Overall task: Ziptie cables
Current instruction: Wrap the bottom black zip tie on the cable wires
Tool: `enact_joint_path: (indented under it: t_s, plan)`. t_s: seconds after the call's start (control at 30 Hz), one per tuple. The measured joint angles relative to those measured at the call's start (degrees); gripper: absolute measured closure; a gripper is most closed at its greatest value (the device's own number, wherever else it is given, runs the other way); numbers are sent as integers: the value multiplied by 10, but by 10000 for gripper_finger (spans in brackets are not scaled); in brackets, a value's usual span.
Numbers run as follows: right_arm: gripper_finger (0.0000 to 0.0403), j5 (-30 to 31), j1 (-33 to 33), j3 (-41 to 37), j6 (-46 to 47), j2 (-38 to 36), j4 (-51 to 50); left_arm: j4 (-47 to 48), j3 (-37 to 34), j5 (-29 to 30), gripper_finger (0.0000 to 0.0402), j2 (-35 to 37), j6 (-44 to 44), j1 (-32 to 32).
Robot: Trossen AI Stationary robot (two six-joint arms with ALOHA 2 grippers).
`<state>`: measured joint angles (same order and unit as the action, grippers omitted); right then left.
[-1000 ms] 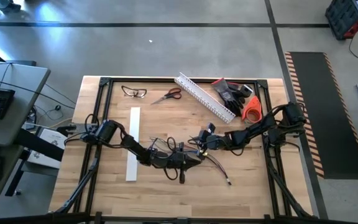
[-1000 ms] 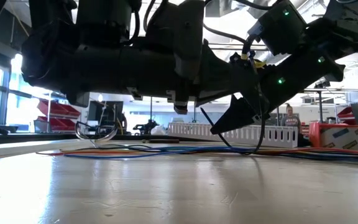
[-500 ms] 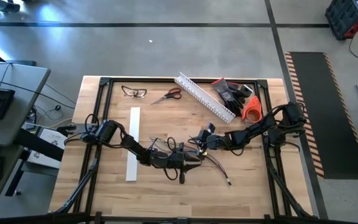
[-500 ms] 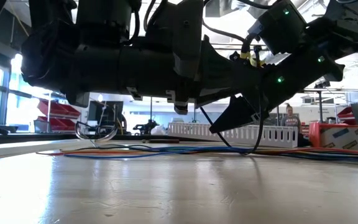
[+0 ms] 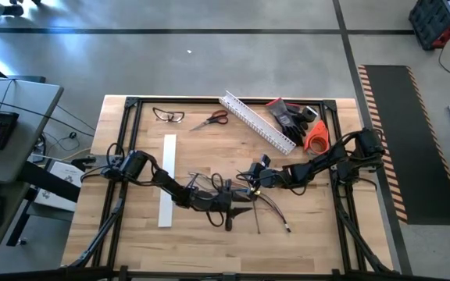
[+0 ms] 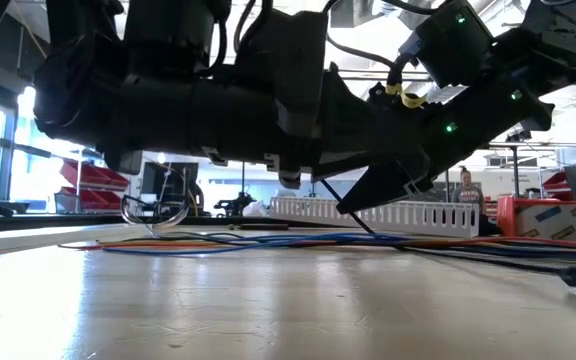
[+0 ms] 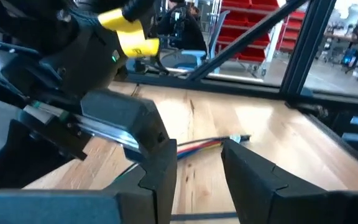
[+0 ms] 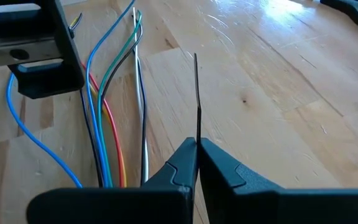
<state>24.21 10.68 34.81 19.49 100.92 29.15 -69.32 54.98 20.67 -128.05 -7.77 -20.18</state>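
Note:
The cables point(image 5: 276, 212) are several thin coloured wires lying loose on the wood at mid-table, also in the right wrist view point(image 8: 107, 118) and the low view point(image 6: 268, 240). One ziptie point(image 5: 256, 220), a thin stiff dark strip, runs from my right gripper point(image 5: 250, 190) toward the near edge. Its free end point(image 6: 573, 275) rests on the table. My right gripper point(image 8: 196, 146) is shut on it. My left gripper point(image 5: 243, 208) hovers open just above the cables beside the right one, its fingers point(image 7: 160, 168) apart with nothing between them. My right gripper pinches one end of the ziptie point(image 8: 197, 134) between its two fingertips. The fingers slant down from the table's right side, and the strip crosses them at an angle. Its far end point(image 8: 194, 57) lies on the wood beside the cables.
At the back lie a white slotted channel point(image 5: 256, 122), scissors point(image 5: 209, 119), glasses point(image 5: 168, 116), dark gloves point(image 5: 291, 115) and an orange tool point(image 5: 316, 134). A flat white strip point(image 5: 166, 191) lies at the left. A person point(image 6: 465, 185) stands in the room beyond.
My left gripper has opened and let go of the ziptie. The strip, bent in a loop between the two grippers before, has sprung straight; its freed end now lies on the table toward the near edge, while the right gripper keeps the other end.

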Motion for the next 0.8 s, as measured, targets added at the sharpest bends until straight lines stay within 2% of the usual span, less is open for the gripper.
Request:
enact_joint_path:
  t_s: [0.1, 0.27, 0.37, 0.43, 0.5, 0.6, 0.8]
  plan:
    - [403, 0, -1, 0, 8, 0, -1, 5, 0, -28, 288, 0, 31, -2]
    - [403, 0, -8, 0, 39, 0, -16, 50, 5, -104, 288, 0, 31, 10]
    - [403, -3, -9, 0, 67, 0, -28, 66, 11, -115, 288, 2, 36, 12]
    - [403, -2, -9, 0, 96, 0, -44, 90, 11, -89, 288, 11, 44, 8]
    - [403, -1, -9, 0, 121, 0, -59, 130, 6, -34, 288, 26, 44, 3]
    - [403, 15, -8, -8, 134, 0, -50, 125, -21, 36, 288, 36, 32, 0]
    - [403, 21, -10, -91, 138, 0, 129, 59, -85, 56, 288, 35, -21, 6]
